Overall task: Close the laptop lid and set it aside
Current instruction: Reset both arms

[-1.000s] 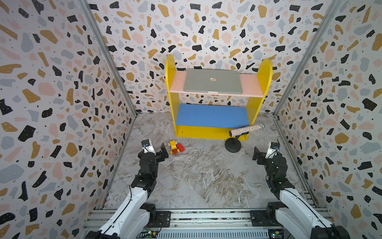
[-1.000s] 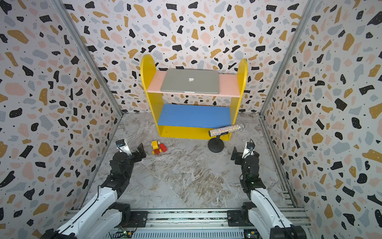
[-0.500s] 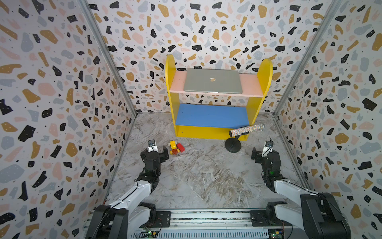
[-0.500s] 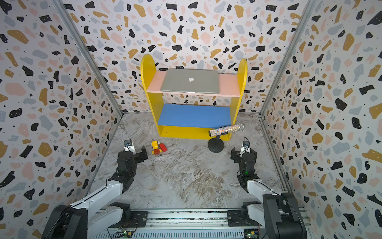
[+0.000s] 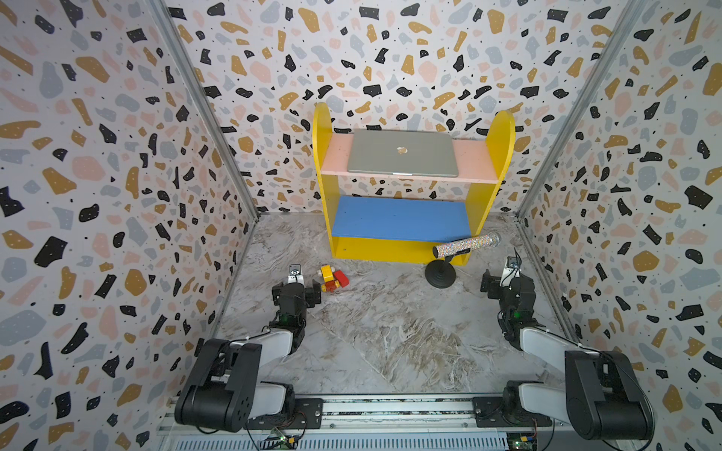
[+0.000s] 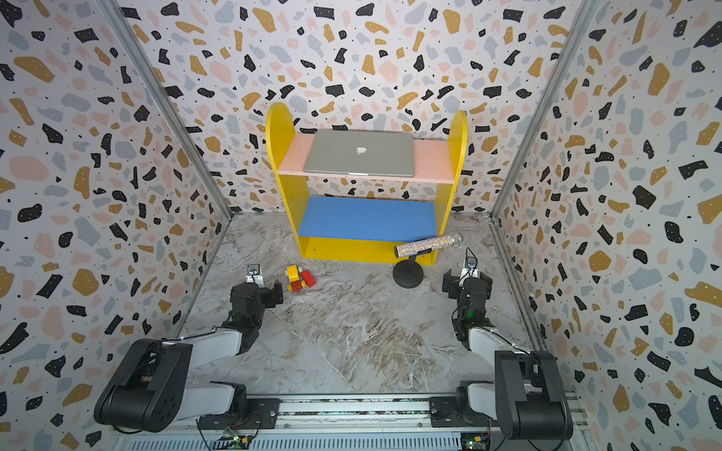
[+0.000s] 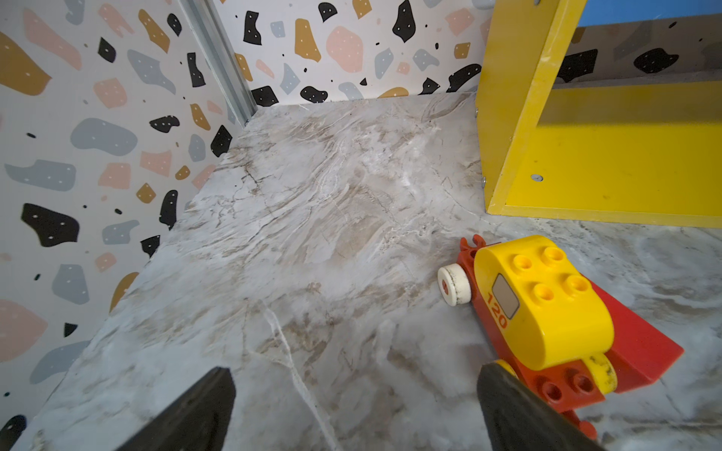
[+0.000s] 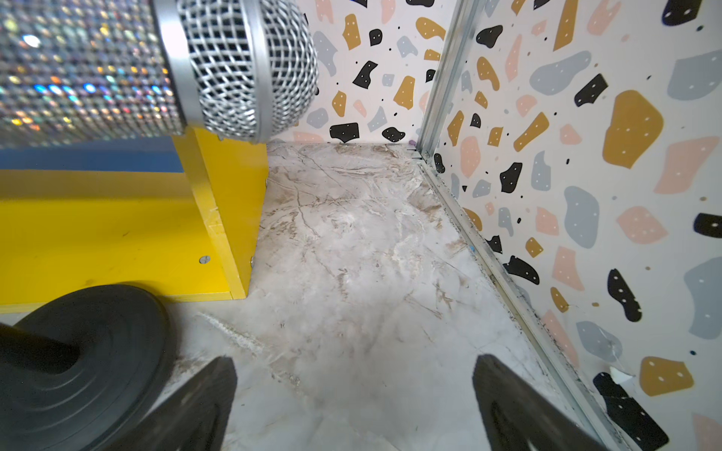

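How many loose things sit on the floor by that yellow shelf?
2: a red-and-yellow toy vehicle off the shelf's left end, a glittery microphone on its stand at the right end. Something could hide under the blue board.

Yellow shelf (image 5: 375, 250), brick toy car (image 5: 332, 278), glittery microphone (image 5: 465, 245) on stand (image 5: 440, 275)

Tally: one laptop (image 5: 402, 158). One shelf unit (image 5: 503, 136), three boards. One toy car (image 5: 333, 278). One microphone (image 5: 465, 246), one stand (image 5: 440, 276). Two hands: left hand (image 7: 353, 394), right hand (image 8: 353, 390).

Microphone handle (image 8: 90, 66) cut off by edge, black stand base (image 8: 90, 351) blurred and cropped, laptop (image 5: 402, 160) screen hidden
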`<action>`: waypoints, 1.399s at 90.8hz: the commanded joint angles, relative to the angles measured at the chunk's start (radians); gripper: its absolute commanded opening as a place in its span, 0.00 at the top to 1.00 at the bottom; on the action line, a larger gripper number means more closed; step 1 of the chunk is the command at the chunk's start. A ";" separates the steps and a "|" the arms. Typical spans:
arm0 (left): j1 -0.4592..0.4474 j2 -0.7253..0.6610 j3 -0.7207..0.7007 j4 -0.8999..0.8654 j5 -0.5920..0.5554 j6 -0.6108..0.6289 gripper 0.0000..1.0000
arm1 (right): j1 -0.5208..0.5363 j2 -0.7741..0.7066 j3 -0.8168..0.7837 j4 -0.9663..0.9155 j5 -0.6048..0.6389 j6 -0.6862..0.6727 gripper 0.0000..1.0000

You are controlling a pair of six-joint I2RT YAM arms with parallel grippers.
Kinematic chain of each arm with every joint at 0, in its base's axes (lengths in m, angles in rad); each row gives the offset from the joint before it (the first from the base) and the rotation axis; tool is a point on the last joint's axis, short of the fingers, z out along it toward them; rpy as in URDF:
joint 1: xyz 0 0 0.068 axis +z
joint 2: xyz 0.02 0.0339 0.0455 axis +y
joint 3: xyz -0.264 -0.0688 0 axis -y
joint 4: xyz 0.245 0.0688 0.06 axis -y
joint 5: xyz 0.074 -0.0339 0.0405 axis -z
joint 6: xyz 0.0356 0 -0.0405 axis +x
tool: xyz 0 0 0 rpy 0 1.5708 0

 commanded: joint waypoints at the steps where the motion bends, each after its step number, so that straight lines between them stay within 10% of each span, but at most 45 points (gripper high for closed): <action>1: 0.009 0.053 -0.013 0.155 0.052 0.026 0.00 | -0.007 -0.001 0.047 -0.101 -0.012 0.016 0.00; 29: 0.020 0.058 0.036 0.056 0.132 0.049 0.01 | -0.012 0.287 -0.135 0.482 -0.042 0.008 0.00; 45: 0.020 0.053 0.033 0.058 0.134 0.050 0.01 | -0.021 0.246 -0.010 0.168 -0.089 0.010 0.00; 127: 0.018 0.057 0.031 0.066 0.134 0.054 0.01 | -0.022 0.267 0.020 0.151 -0.204 -0.037 0.00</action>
